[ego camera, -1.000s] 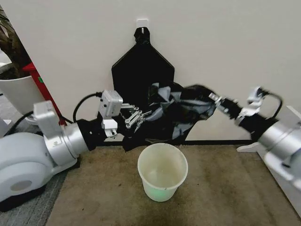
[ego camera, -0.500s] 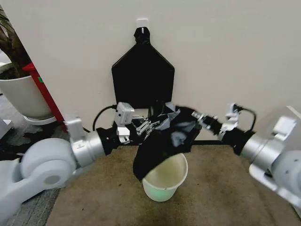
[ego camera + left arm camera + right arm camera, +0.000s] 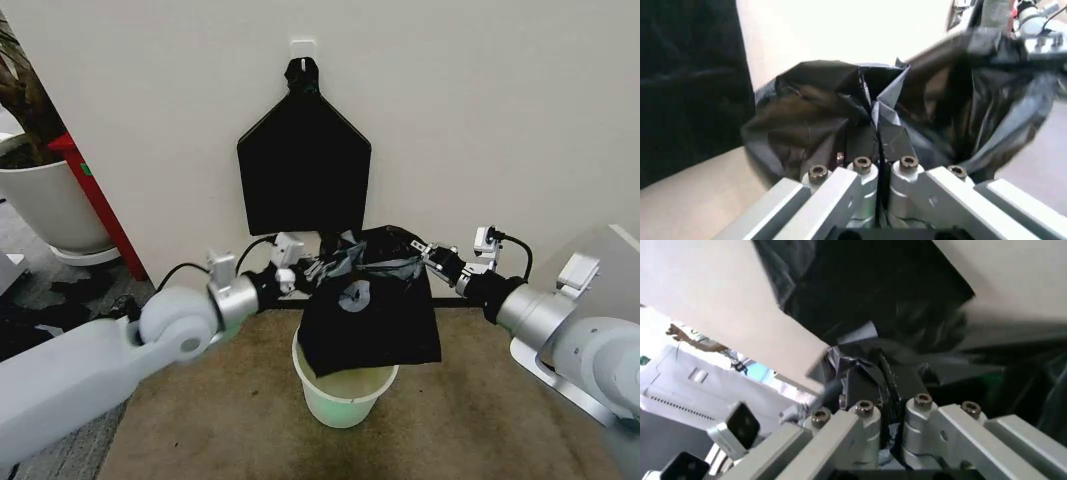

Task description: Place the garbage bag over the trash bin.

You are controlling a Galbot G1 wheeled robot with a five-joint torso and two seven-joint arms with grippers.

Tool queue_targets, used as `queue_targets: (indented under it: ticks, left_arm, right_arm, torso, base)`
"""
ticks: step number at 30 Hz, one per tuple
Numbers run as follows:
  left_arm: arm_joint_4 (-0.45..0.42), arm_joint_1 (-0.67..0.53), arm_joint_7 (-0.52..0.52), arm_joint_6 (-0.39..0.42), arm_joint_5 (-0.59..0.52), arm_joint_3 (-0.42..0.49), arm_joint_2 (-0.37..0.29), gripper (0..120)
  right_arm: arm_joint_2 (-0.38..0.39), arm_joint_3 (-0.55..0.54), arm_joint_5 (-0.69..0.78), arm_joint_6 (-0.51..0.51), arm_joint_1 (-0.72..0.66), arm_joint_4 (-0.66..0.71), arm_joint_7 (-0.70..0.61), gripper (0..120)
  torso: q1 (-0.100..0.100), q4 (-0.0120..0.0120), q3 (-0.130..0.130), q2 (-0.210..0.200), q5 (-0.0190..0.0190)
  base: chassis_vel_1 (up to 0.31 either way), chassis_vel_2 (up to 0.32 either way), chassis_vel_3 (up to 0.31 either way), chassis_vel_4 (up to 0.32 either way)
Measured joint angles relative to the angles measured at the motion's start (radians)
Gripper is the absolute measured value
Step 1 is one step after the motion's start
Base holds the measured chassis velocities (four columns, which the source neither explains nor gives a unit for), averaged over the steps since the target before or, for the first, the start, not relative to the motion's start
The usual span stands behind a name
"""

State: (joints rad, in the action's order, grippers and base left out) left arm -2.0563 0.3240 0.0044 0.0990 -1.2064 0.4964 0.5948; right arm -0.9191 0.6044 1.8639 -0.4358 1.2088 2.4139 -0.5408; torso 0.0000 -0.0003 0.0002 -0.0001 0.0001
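Left gripper (image 3: 322,268) and right gripper (image 3: 418,253) each pinch an upper edge of the garbage bag (image 3: 370,318), holding it stretched between them away from the wall, its lower half draped over the near-wall rim of the trash bin (image 3: 346,397) on the carpet.

Soft, even indoor light fills the head view; the cream wall (image 3: 500,120) reads bright with only faint shadow beside the hanging black bag bundle (image 3: 303,160). The garbage bag (image 3: 370,310) shows small glossy highlights. Both wrist views are blurred, though their nearest gripper hardware is fairly sharp, and the wall (image 3: 840,30) glares nearly white in the left one
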Motion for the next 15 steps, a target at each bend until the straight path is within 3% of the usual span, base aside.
queue_targets:
  ticks: [15]
  left_arm:
    - [-0.057, 0.054, 0.003, -0.003, 0.019, -0.09, -0.122, 0]
  right_arm:
    - [-0.084, -0.1, 0.021, 0.043, -0.042, 0.074, -0.078, 0]
  torso:
    - [0.0, 0.0004, 0.0, 0.0, -0.0003]
  base:
    - [0.0, 0.0, 0.0, 0.0]
